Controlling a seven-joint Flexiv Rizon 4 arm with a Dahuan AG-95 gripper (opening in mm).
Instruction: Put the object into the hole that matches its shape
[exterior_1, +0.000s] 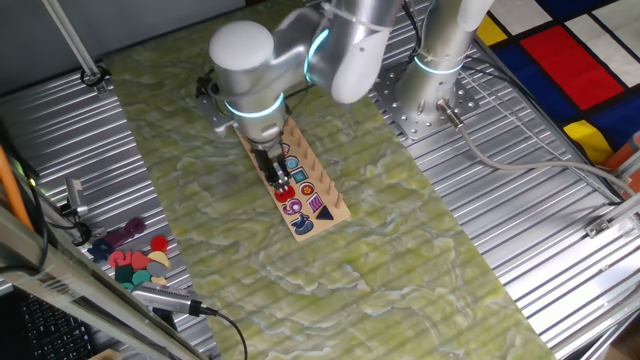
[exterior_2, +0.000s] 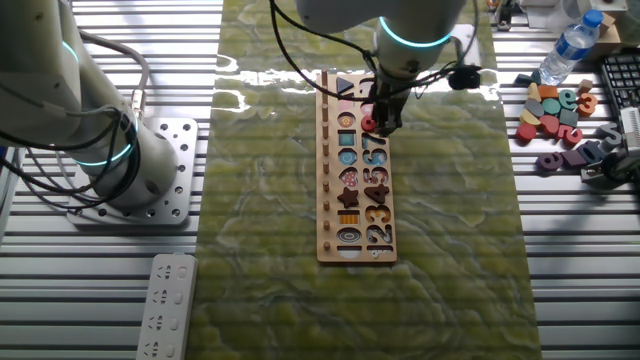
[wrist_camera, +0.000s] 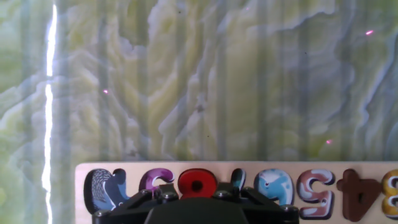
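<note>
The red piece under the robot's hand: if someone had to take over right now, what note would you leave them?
Gripper: low over the wooden puzzle board, at the number row; open or shut cannot be told.
Red piece: at the fingertips, level with the number row, between a purple number and a blue one. Whether it is fully seated is unclear.
Spare pieces: heaped off the mat, beside the water bottle.
Done: piece brought to the board.
Left: confirm it sits flush in its hole, release, lift the arm away.
</note>
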